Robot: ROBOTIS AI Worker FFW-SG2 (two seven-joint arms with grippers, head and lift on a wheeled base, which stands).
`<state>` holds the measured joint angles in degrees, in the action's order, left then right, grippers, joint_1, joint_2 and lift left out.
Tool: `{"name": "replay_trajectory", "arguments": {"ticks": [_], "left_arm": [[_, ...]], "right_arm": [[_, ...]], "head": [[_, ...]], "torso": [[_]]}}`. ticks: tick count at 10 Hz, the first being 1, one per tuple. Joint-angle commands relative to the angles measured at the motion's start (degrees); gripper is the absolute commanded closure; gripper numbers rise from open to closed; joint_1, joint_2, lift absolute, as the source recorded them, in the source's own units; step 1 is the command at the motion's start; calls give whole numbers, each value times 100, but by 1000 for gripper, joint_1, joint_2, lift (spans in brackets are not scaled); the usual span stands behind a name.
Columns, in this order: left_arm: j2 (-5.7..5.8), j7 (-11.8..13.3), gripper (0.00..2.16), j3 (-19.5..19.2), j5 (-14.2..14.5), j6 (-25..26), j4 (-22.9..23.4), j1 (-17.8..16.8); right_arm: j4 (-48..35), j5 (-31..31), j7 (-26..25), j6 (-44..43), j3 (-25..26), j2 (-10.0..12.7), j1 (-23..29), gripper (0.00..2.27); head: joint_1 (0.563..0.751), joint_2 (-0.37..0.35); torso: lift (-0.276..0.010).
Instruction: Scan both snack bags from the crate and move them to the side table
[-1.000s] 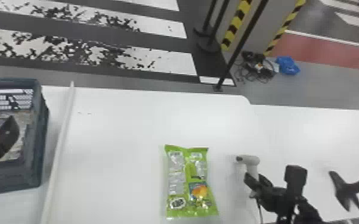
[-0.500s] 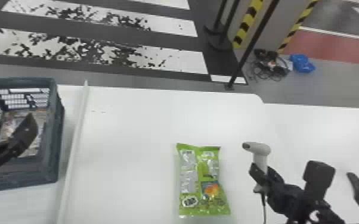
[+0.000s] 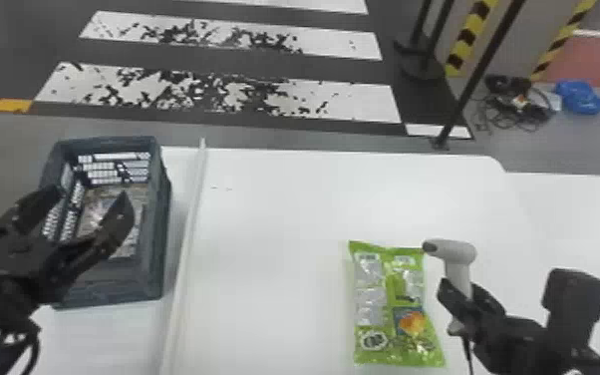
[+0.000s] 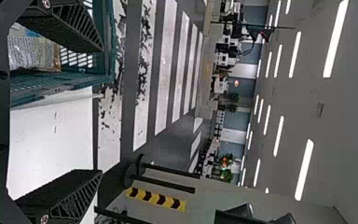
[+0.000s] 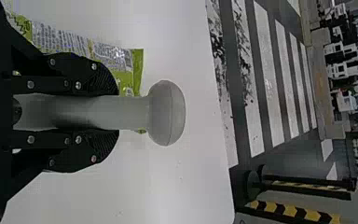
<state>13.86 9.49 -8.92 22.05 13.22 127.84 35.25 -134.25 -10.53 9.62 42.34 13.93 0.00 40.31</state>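
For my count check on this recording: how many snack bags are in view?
2: a green bag on the white table, another bag in the crate; more may be hidden there.

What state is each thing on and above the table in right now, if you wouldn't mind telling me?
Green snack bag: lying flat on the table.
Crate: upright, open-topped, not empty.
Packet in the crate: lying inside, partly hidden.
Scanner: held by its handle, head uppermost.
Left gripper: open, nothing between its fingers.
Right gripper: closed on the scanner's handle.
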Motion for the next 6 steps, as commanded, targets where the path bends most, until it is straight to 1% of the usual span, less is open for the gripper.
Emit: {"name": "replay_trajectory", "arguments": {"ticks": [1, 3, 6], "left_arm": [[-6, 0, 66, 4, 1, -8, -4, -1], [3, 18, 66, -5, 1, -43, -31, 8], [3, 27, 66, 4, 18, -131, -48, 34]], "right_arm": [[-75, 315, -92, 140, -497, 5, 3, 2243], [-39, 658, -470, 140, -1139, 5, -6, 2243], [49, 895, -804, 122, -1648, 5, -164, 2243]], "head": [[695, -65], [695, 5], [695, 84]], "torso": [[-29], [-29], [-29]]}}
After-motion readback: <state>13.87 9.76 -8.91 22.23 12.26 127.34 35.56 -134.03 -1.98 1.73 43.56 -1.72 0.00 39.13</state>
